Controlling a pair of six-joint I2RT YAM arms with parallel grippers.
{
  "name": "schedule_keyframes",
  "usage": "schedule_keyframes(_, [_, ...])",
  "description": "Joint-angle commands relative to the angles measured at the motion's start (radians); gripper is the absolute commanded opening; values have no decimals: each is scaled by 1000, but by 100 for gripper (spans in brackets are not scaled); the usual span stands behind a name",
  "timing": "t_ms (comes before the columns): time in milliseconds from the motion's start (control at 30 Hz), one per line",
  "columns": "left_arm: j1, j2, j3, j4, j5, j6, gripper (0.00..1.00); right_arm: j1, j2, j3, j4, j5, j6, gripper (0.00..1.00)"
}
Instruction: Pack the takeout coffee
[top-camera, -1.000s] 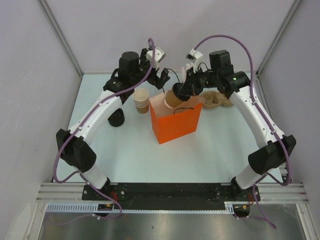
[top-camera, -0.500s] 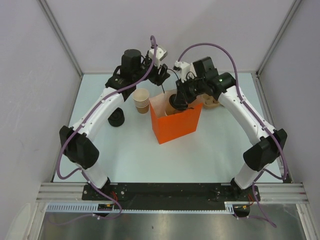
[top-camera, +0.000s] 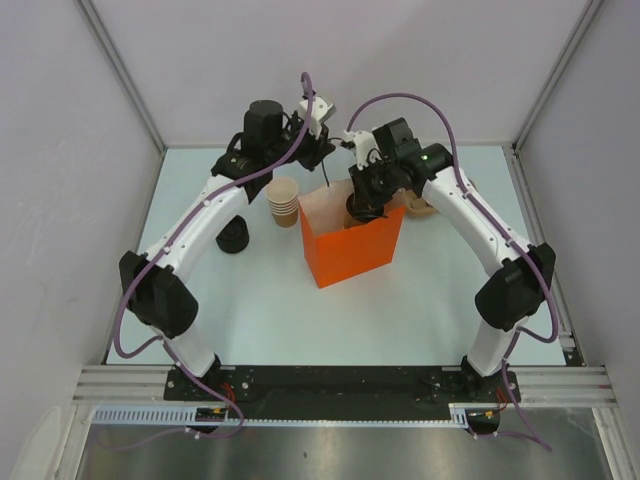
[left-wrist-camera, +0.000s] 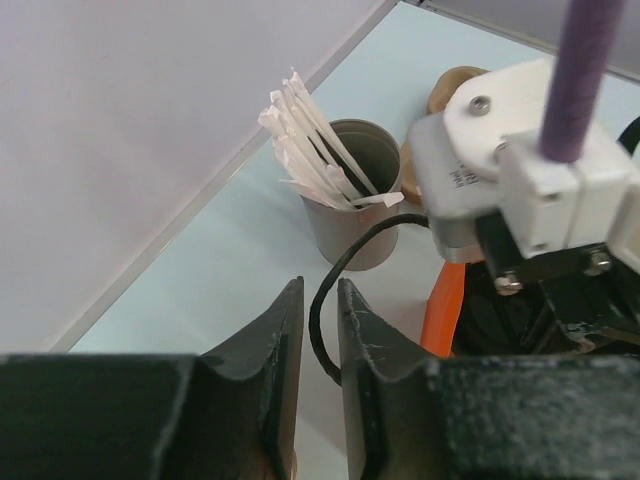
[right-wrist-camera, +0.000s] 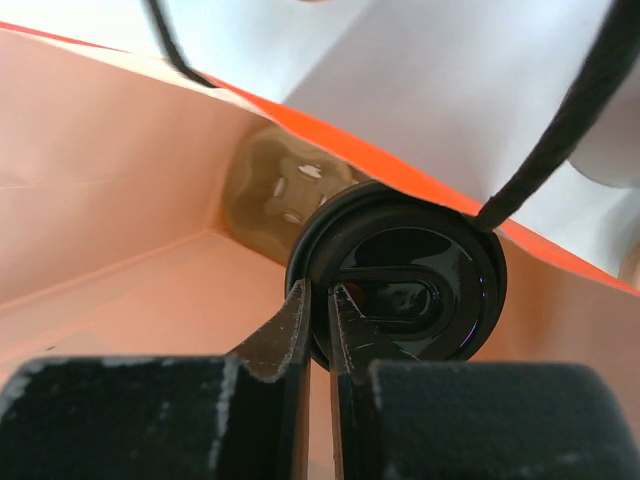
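right wrist: right gripper (right-wrist-camera: 318, 297) is pinching the near rim of the black lid with its jaws almost together. the takeout coffee (right-wrist-camera: 400, 290) is hanging inside the orange bag (right-wrist-camera: 100, 150), below its rim. the lid is facing the jaws and the tan body is pointing away behind it, so the cup's long axis is running roughly in line with the fingers. a black handle cord (right-wrist-camera: 560, 120) is crossing just above the lid on the right.

left wrist: left gripper (left-wrist-camera: 320, 300) is showing a narrow gap. the other handle cord (left-wrist-camera: 335, 262) is looping down into that gap, but it looks thinner than the gap, so i cannot tell whether it is pinched. a grey holder (left-wrist-camera: 352, 225) of white wrapped sticks is standing beyond, apart from the bag.

top external: the right arm is reaching down into the bag mouth, and the cup is partly hidden under the gripper here. the left arm is sitting at the bag's far left edge. the stack of lidless cups (top-camera: 284, 200) is standing just left of the bag, and the stack of black lids (top-camera: 232, 238) is farther left.

judgement: the right arm is the one on the cup. the coming move is likely turning on getting the cup base-down before letting go. the cord over the lid looks like the thing to snag.
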Motion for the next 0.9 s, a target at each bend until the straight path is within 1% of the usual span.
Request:
schedule_keyframes(0, [6,-26,-12,21,25,-25,21,3,21,57,-10,45,-10,0])
schedule_keyframes(133, [6,-20,-17,33,1,-31,14,3,28,54,-8,60,-10,0])
schedule_keyframes(333, [6,4,-5,59,-107,-42,6,9,12,22,-8,74,-14,0])
schedule_keyframes(533, [6,44,25,68,-145,-69,6,21,12,-7,-7,92,-27,0])
schedule_keyframes(633, [6,59,31,72,-170,-77,3,24,14,-18,-2,91,-30,0])
schedule_keyframes(867, [6,59,32,79,-185,-82,2,29,12,-48,-7,91,-34,0])
